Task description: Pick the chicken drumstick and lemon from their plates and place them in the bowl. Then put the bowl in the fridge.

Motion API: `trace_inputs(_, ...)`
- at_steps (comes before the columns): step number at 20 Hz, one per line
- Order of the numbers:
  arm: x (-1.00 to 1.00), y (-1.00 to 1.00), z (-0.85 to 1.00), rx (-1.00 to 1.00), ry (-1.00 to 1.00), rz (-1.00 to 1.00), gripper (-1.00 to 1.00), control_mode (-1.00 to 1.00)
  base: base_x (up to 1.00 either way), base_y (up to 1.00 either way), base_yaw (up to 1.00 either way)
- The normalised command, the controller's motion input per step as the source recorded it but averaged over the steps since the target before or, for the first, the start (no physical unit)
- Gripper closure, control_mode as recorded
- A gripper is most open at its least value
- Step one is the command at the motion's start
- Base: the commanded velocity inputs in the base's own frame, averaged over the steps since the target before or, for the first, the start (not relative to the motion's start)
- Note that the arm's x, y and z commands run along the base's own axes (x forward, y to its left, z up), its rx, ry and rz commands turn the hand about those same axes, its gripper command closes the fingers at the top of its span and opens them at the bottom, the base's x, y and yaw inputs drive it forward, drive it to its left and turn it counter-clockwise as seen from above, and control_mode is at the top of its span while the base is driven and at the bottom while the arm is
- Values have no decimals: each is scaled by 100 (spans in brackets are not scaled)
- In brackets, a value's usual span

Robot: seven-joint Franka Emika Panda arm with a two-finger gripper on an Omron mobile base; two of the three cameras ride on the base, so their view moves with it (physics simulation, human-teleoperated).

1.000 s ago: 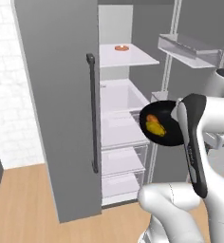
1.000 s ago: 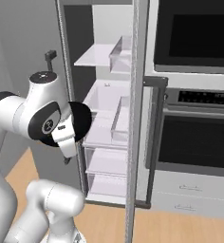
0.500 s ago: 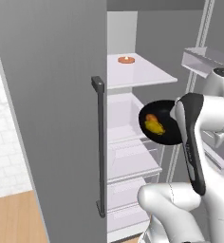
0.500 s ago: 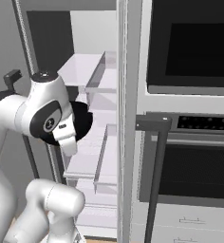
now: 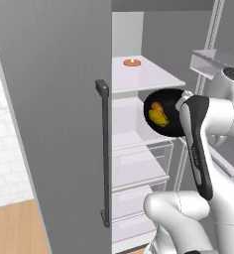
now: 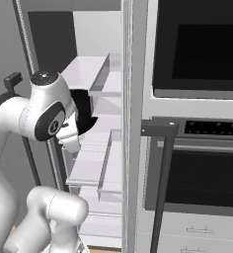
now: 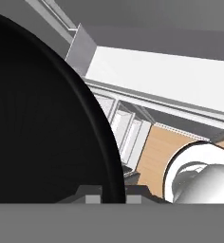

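The claw (image 7: 107, 192) is closed on the rim of the black bowl (image 5: 164, 113), with its finger tips (image 7: 92, 193) at the bowl's edge in the hand view. The bowl is held tilted, its open side facing the left base camera, in front of the open fridge (image 5: 64, 99) at the level of the middle shelves. Inside the bowl lie the yellow lemon (image 5: 159, 118) and, just above it and touching it, the orange-brown chicken drumstick (image 5: 157, 106). The bowl sits to the right of the fridge door's dark vertical handle (image 5: 104, 154) and below the upper white shelf (image 5: 144, 74), which carries a small orange item (image 5: 131, 62) at its far end. In the right base view the black wall oven (image 6: 197, 99) stands to the right of the fridge.
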Motion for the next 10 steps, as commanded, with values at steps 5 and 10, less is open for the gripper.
trace_inputs(5,41,4,35,10,-12,-1,100,-100,0,0,0)
trace_inputs(10,33,14,77,3,-2,0,100,-100,0,0,0)
